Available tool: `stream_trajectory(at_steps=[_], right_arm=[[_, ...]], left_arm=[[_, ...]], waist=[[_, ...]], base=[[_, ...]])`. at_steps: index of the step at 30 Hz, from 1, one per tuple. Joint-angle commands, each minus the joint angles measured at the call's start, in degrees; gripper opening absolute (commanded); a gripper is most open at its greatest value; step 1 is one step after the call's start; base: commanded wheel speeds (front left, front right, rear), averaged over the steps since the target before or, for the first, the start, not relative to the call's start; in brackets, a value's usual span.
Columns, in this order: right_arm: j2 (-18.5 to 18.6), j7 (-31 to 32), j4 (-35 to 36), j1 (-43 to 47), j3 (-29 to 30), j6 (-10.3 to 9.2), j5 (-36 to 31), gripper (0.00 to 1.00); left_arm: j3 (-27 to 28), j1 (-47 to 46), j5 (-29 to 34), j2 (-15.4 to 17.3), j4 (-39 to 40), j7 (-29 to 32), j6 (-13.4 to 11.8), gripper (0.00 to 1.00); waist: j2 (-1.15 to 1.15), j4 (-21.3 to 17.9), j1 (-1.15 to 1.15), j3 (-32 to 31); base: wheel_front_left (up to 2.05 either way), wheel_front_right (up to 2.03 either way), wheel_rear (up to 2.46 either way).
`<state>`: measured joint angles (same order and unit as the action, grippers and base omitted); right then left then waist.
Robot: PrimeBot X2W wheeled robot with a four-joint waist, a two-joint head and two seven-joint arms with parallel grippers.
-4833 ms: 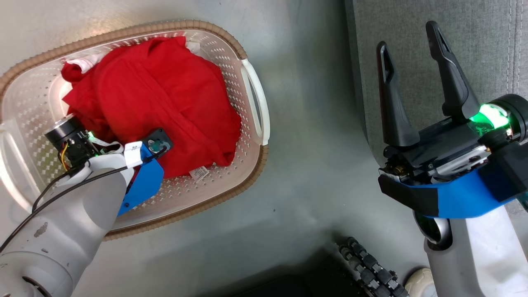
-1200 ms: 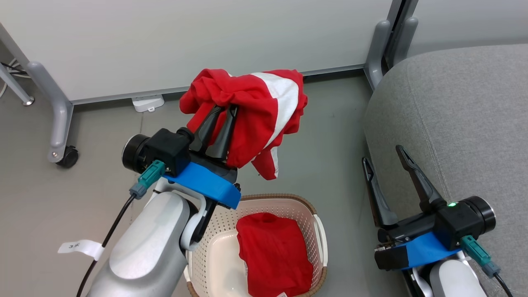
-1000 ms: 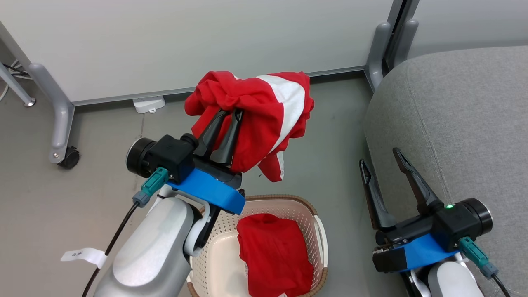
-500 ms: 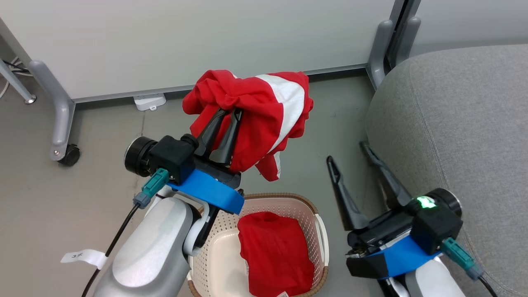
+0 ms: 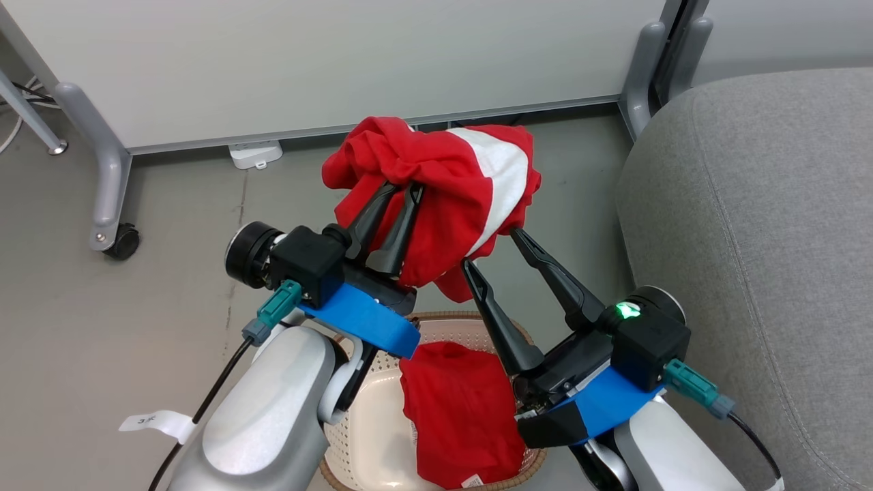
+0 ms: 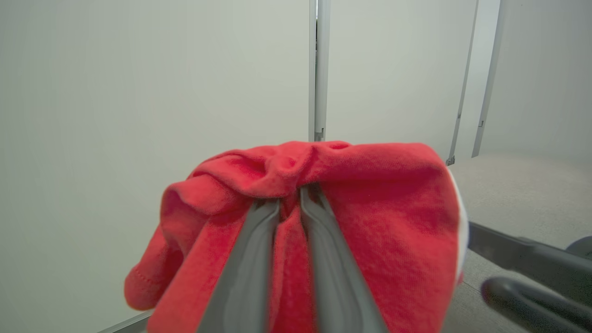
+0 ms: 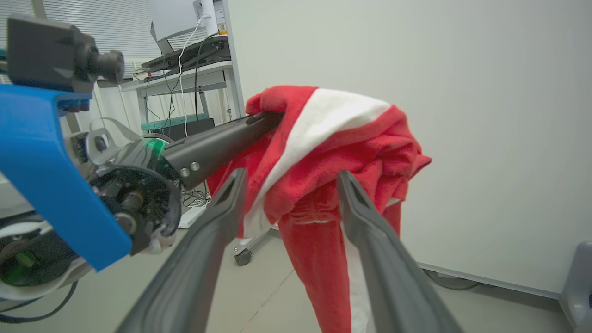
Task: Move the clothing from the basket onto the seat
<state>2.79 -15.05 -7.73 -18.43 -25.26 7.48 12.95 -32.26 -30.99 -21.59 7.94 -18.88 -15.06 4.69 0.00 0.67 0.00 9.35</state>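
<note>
My left gripper [image 5: 404, 188] is shut on a bunched red garment with a white panel [image 5: 477, 177], held high over the floor. The wrist view shows the cloth [image 6: 379, 208] pinched between the left gripper's [image 6: 290, 199] fingers. My right gripper [image 5: 491, 247] stands open just under the hanging cloth, its fingers either side of the garment's lower folds [image 7: 319, 203], right gripper [image 7: 292, 175] not touching tight. Below, the basket [image 5: 436, 318] holds a plain red garment [image 5: 457, 416] with a white tag. The grey seat [image 5: 764, 225] is at the right.
A white partition wall stands behind, with a grey leg on a castor [image 5: 123, 242] at the left and a grey post [image 5: 644, 68] by the seat. A small white box [image 5: 256, 153] lies at the wall's foot. A desk with cables [image 7: 185, 69] stands beyond.
My right gripper has swung left and up from beside the seat to under the hanging garment, still open. The left gripper keeps its hold; the camera has shifted a little.
</note>
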Motion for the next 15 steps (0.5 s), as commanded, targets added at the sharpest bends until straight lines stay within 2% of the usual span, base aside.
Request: stream_trajectory(at_steps=[1, 11, 15], right_arm=[[0.2, -0.2, -0.7, -1.0, -0.2, 0.03, 0.7, 1.00], [0.2, -0.2, -4.9, -4.9, -1.1, 0.03, 8.3, 1.00], [0.2, -0.2, -6.3, -5.9, -1.5, 0.03, 9.3, 1.00]], left_arm=[[-0.1, -1.1, 0.4, -0.2, -0.2, -0.2, 0.3, 0.00], [-0.8, -1.4, 1.4, -1.4, -0.4, -0.2, 0.9, 0.00], [-1.2, -1.3, 1.8, -1.9, -0.3, -0.2, 1.2, 0.00]], waist=[[0.00, 0.2, 0.00, 0.1], [0.00, 1.2, 0.00, 0.6], [0.00, 1.6, 0.00, 0.7]], base=[[0.00, 0.00, 0.00], [0.00, 0.00, 0.00], [0.00, 0.00, 0.00]])
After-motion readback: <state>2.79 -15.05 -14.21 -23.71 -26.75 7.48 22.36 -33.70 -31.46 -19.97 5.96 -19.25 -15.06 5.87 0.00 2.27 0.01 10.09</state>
